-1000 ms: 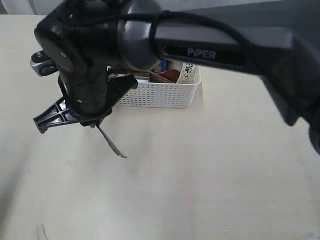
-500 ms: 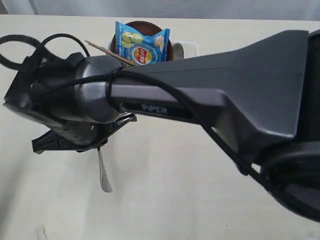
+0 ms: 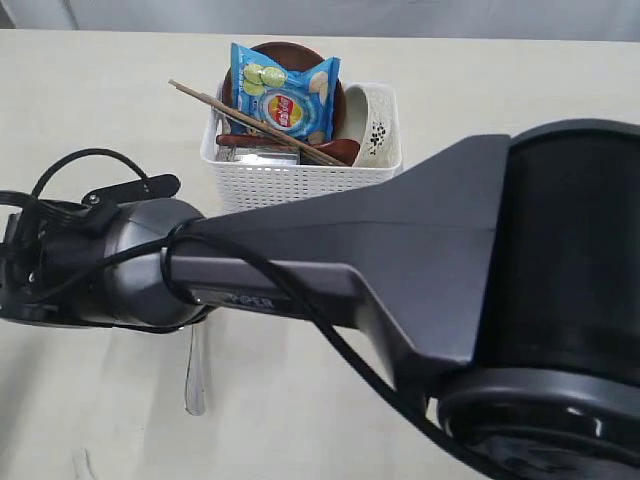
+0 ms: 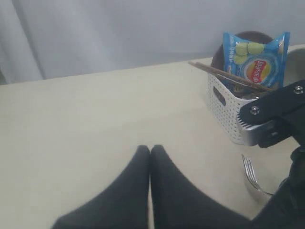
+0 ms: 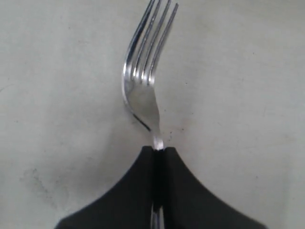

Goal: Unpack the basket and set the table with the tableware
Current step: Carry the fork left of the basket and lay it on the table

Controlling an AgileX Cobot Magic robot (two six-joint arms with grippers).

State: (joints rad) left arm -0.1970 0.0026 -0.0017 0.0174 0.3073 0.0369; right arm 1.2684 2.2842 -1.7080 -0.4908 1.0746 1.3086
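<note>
My right gripper is shut on the handle of the steel fork, whose tines point away just over the table. In the exterior view the fork sticks out below the right arm's dark wrist, left of and nearer than the white basket. The basket holds two wooden chopsticks, a brown plate, an off-white bowl and a reddish-brown spoon. My left gripper is shut and empty, well above bare table, with the basket and fork off to one side.
A blue chips bag leans against the plate in the basket. The right arm's big dark link crosses the exterior view and hides much of the near table. Bare tabletop lies beside and behind the basket.
The right arm has swung lower and nearer with the fork, from beside the basket toward the front left. The basket and its contents are uncovered again. The grip stays the same.
</note>
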